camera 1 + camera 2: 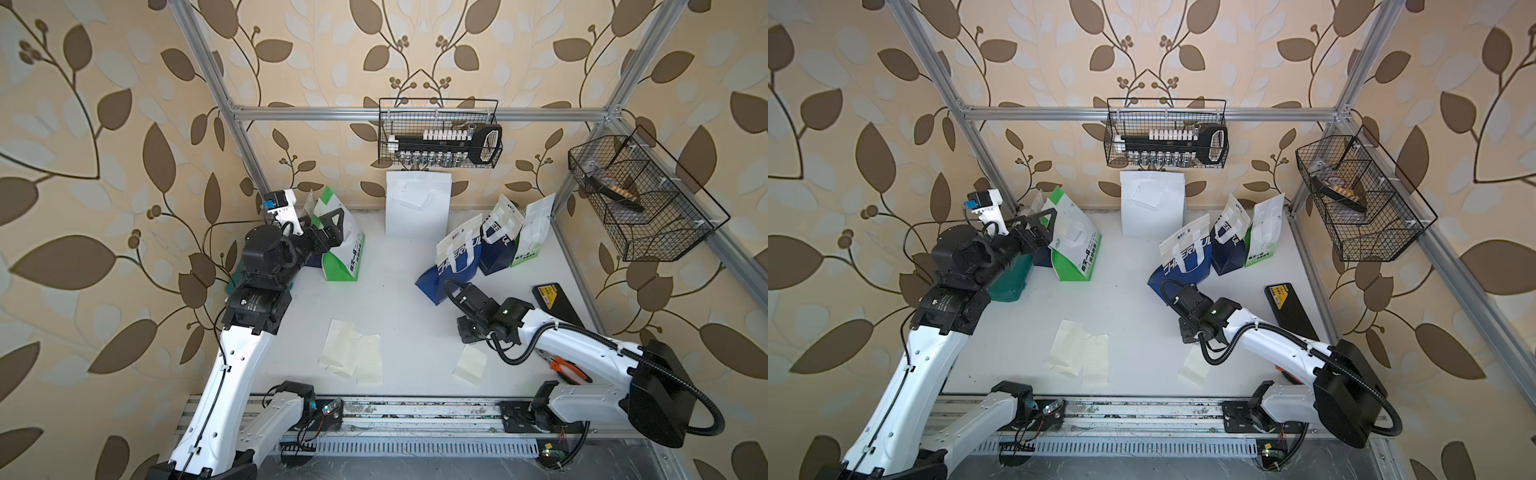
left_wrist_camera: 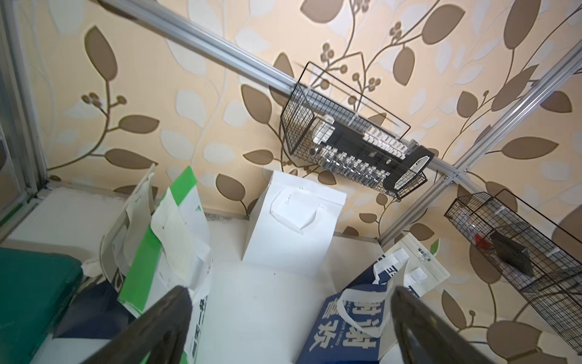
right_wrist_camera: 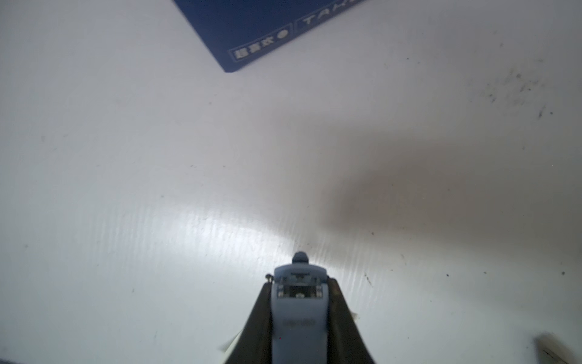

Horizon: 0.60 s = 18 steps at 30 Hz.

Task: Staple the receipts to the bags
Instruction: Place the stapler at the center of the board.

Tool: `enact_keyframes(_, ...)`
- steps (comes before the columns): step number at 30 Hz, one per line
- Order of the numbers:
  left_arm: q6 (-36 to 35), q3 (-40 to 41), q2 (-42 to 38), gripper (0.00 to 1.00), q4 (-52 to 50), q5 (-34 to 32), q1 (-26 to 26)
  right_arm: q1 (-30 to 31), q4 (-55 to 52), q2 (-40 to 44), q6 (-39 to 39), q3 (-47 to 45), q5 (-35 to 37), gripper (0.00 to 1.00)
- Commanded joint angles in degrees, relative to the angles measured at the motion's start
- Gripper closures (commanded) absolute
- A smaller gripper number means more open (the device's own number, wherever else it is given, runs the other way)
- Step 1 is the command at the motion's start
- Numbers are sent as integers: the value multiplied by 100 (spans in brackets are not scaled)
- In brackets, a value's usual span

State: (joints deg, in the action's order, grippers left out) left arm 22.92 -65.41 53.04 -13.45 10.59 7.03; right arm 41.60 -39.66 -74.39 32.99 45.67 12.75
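Two roles: my right gripper (image 3: 299, 285) pinches the small light-blue plastic stapler (image 3: 297, 318) ready; my left gripper (image 2: 289, 299) gapes wide, free for cream paper receipts (image 1: 353, 353).

White bench (image 3: 157, 157): smooth, faintly ribbed sheen, dark specks and scuffs. Light-blue stapler (image 3: 299, 302): matt plastic. Cream receipts (image 1: 351, 353): thin matt paper, slightly curled. Printed bags (image 1: 436, 286): smooth paper, creased. Black wire basket (image 1: 388, 153): metal mesh. Silvery frame rail (image 1: 316, 112): bare grooved metal.

White matte tabletop (image 1: 395, 291): small paper carrier bags (image 1: 440, 282), loose cream paper receipt slips (image 1: 345, 349), teal plastic case (image 1: 1009, 278), flat black box (image 1: 557, 303), orange-handled pliers (image 1: 567, 370).
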Motion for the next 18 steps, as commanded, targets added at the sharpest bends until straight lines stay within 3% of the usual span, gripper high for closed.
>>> enact_keyframes(1, 261, 52, -13, 1, 185, 704, -42, -448, 99, -115, -78, -79, 124, 100)
enact_keyframes(7, 510, 282, -90, 1, 336, 1165, -42, -1339, 193, -744, -101, -240, -82, 97)
enact_keyframes(12, 513, 292, 6, 1, 196, 1395, -43, -1669, 245, -878, -69, -313, -142, 90)
enact_keyframes(15, 482, 187, 118, 1, 30, 1368, -39, -1825, 214, -834, -9, -348, -264, 81)
enact_keyframes(18, 477, 171, 126, 1, -2, 1358, -43, -1840, 154, -775, 17, -341, -291, 64)
